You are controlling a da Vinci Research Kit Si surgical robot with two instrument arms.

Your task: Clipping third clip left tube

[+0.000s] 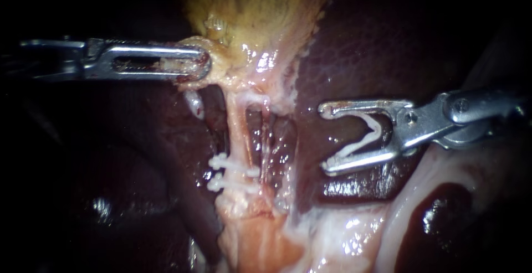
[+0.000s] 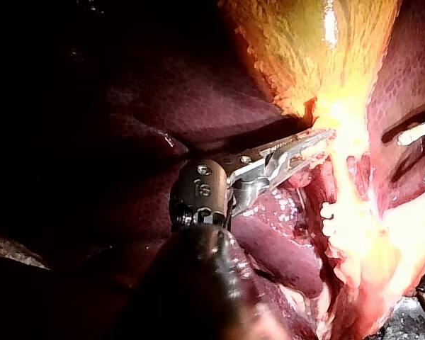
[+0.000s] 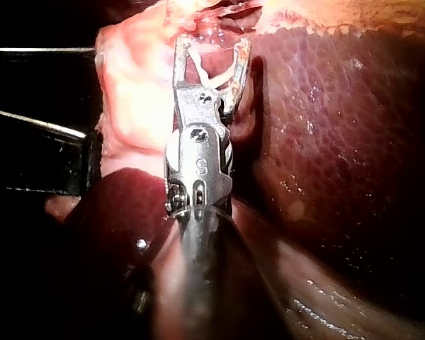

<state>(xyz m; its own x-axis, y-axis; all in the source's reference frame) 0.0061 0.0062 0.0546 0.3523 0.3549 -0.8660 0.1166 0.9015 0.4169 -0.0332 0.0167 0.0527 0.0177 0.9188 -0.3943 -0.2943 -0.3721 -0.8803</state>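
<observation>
The right instrument's hand (image 1: 325, 137), wide, carried an open white plastic clip (image 1: 366, 134); ahead, apart, lay the pale, soft, slippery left tube (image 1: 238, 132), probably best straddled beside its two white clips (image 1: 233, 170). The left instrument's hand (image 1: 202, 62) gripped yellowish gallbladder (image 1: 249, 13).

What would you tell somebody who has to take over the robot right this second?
Left instrument: jaws shut on the gallbladder at its narrow end.
Right instrument: jaws stand wide with an open white clip held between them, over the liver, not yet at the tubes.
Left tube: already carries an upper clip and a lower clip, close together.
Left to do: bring the open white clip around the left tube, probably above those two, and squeeze it shut.
</observation>
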